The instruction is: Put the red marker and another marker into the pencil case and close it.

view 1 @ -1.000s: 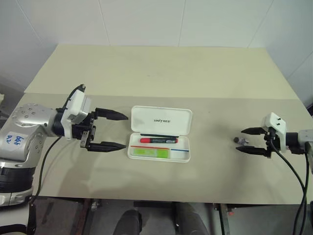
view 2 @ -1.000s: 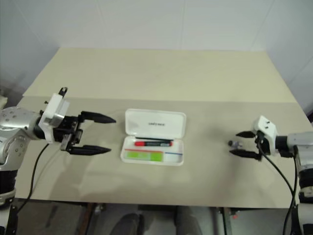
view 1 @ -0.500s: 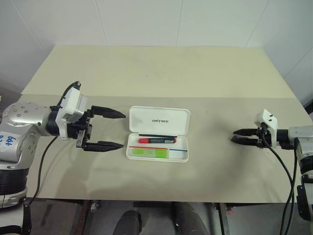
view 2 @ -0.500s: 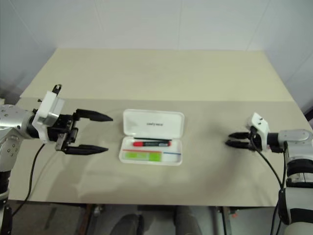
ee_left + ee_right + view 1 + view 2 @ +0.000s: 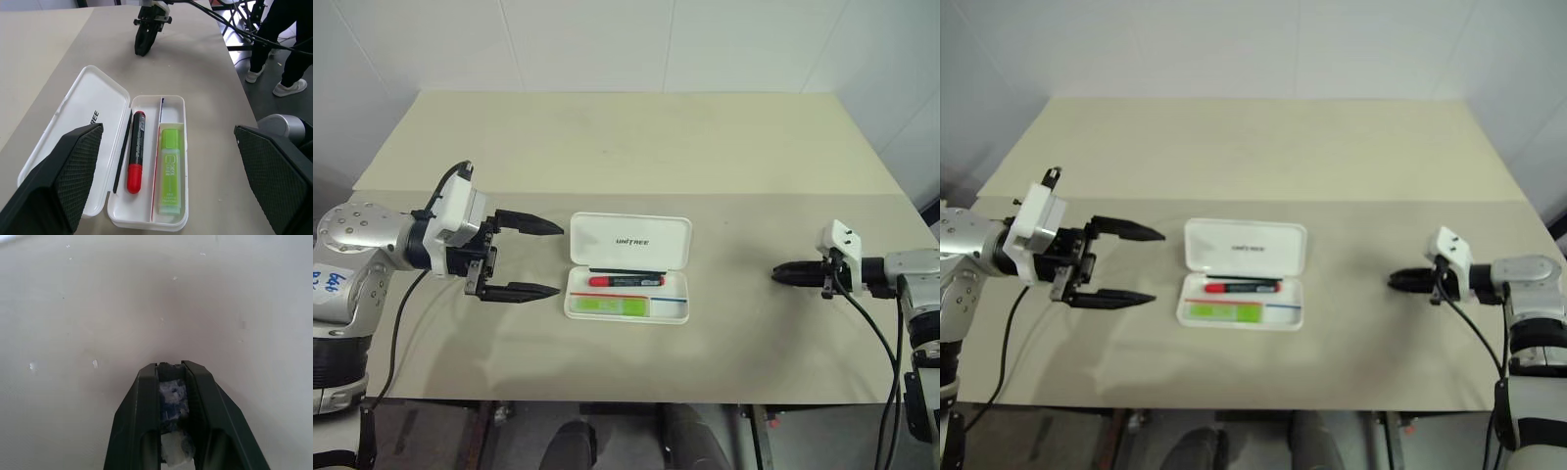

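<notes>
Both the red marker (image 5: 135,152) and the green marker (image 5: 170,176) are lying in the pencil case (image 5: 628,268) – the left end effector (image 5: 536,259), gaping wide, is waiting beside the open case – the right end effector (image 5: 787,272) is pinching a small dark scrap

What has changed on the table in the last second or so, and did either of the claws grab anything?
The right gripper snapped shut on a small dark object that lay between its open fingers, then shifted a little toward the pencil case. The left gripper stayed open beside the case. The case stayed open, with the red marker and green marker inside.
</notes>
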Tool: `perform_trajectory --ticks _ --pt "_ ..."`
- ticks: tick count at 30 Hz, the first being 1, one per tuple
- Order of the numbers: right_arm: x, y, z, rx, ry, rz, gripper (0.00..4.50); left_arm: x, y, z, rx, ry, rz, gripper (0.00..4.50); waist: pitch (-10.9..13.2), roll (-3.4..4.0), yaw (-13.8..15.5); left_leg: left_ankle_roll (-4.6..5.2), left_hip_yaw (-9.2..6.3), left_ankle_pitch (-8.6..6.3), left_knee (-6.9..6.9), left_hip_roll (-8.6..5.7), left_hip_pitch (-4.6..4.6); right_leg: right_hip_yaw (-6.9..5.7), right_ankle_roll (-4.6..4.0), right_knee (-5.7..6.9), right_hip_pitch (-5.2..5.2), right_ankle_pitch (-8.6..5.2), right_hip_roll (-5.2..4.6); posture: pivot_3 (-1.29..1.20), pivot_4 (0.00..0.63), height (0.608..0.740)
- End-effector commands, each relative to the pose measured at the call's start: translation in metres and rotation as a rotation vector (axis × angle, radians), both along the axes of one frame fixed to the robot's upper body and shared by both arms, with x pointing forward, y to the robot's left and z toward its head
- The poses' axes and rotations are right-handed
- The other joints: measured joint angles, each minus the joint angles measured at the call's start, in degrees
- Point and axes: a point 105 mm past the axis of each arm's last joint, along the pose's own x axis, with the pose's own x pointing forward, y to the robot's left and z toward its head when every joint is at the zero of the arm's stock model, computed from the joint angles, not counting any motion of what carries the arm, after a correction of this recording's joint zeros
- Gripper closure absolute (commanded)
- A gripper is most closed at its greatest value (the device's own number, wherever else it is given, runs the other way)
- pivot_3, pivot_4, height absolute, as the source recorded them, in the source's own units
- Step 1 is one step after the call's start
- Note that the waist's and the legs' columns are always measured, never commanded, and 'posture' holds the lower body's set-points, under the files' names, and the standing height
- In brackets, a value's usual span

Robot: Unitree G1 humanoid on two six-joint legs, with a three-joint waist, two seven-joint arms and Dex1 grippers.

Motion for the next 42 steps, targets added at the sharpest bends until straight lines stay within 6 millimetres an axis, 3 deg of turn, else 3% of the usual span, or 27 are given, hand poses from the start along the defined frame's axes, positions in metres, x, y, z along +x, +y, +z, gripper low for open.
perform_trajectory --ticks 1,10,17,20,31,42 --pt "-0.009 0.032 0.039 0.064 -0.118 0.103 4.14 -0.002 0.002 -0.006 0.002 -0.019 -0.006 0.00 0.0 0.00 0.4 -0.04 -0.03 0.02 0.00 0.00 -0.04 -0.01 0.00 0.05 -0.05 0.00 0.00 0.00 0.150 0.740" --pt "-0.056 0.108 0.056 0.184 -0.107 0.245 4.14 -0.006 -0.002 -0.026 -0.026 0.022 0.000 0.00 0.0 -0.03 2.1 -0.10 -0.12 0.05 0.11 -0.06 -0.40 -0.06 -0.04 0.26 -0.44 -0.03 -0.08 0.00 0.150 0.740" --pt "-0.072 0.152 0.037 0.237 -0.057 0.287 4.14 -0.006 -0.004 -0.038 -0.015 0.029 -0.010 0.00 0.0 -0.08 2.0 -0.12 -0.13 0.07 0.09 -0.04 -0.39 -0.08 -0.08 0.29 -0.45 -0.05 -0.05 0.00 0.150 0.740" --pt "-0.074 0.162 0.028 0.238 -0.046 0.296 4.14 -0.006 -0.006 -0.038 -0.024 0.030 -0.013 0.00 0.0 -0.09 1.9 -0.11 -0.12 0.07 0.07 -0.05 -0.41 -0.07 -0.08 0.29 -0.48 -0.05 -0.05 0.00 0.150 0.740" --pt "-0.065 0.178 0.003 0.166 -0.027 0.372 4.14 -0.006 -0.013 -0.041 -0.036 0.031 -0.023 0.00 0.0 -0.11 1.9 -0.11 -0.12 0.07 0.08 -0.06 -0.40 -0.08 -0.09 0.30 -0.49 -0.05 -0.04 0.00 0.150 0.740" --pt "-0.058 0.171 -0.012 0.113 -0.006 0.401 4.14 -0.006 -0.011 -0.039 -0.030 0.022 -0.006 0.00 -0.1 -0.11 1.9 -0.11 -0.12 0.07 0.07 -0.05 -0.40 -0.09 -0.09 0.29 -0.49 -0.05 -0.03 0.00 0.150 0.740"
